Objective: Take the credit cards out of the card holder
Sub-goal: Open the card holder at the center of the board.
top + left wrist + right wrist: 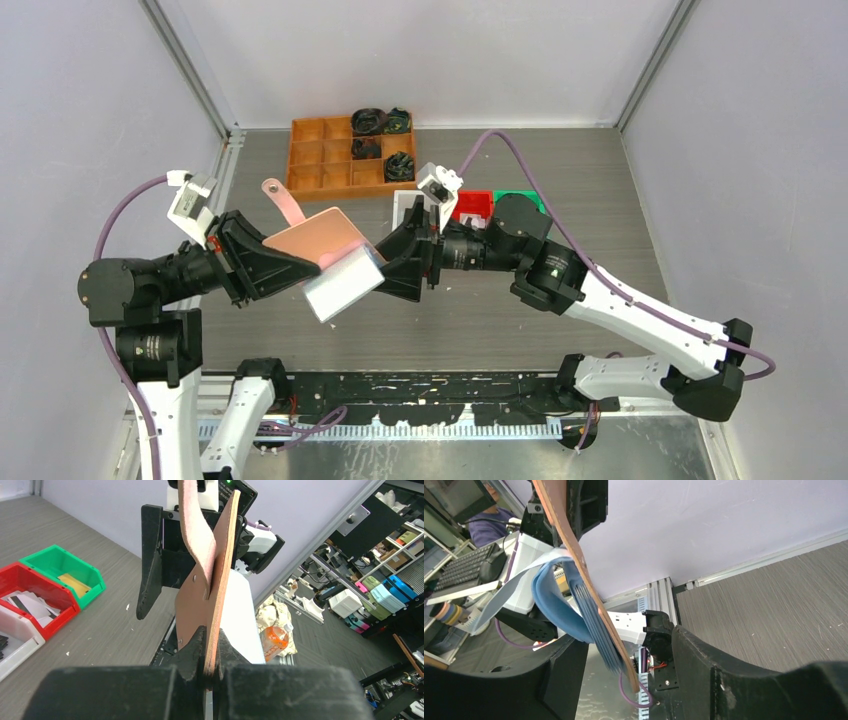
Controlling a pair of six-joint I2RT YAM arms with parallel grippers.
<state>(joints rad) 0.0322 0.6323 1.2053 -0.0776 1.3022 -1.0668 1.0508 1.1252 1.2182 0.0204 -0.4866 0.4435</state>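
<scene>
The salmon-pink card holder [315,235] is held open in the air between the two arms, its strap tab [280,198] pointing to the back. My left gripper [305,262] is shut on its edge, which shows in the left wrist view [216,645]. A light blue inner flap [345,283] hangs down from it. My right gripper [385,262] is open, its jaws on either side of the holder's other edge [575,555] and the blue pockets [554,600]. I cannot tell whether cards sit in the pockets. A tan-yellow piece lies in the green bin, whitish and dark ones [25,600] in the red bin.
A white bin [410,205], a red bin [472,205] and a green bin [520,197] stand in a row behind the right gripper. An orange compartment tray [320,160] with black coiled bundles [378,122] stands at the back. Grey walls close in both sides.
</scene>
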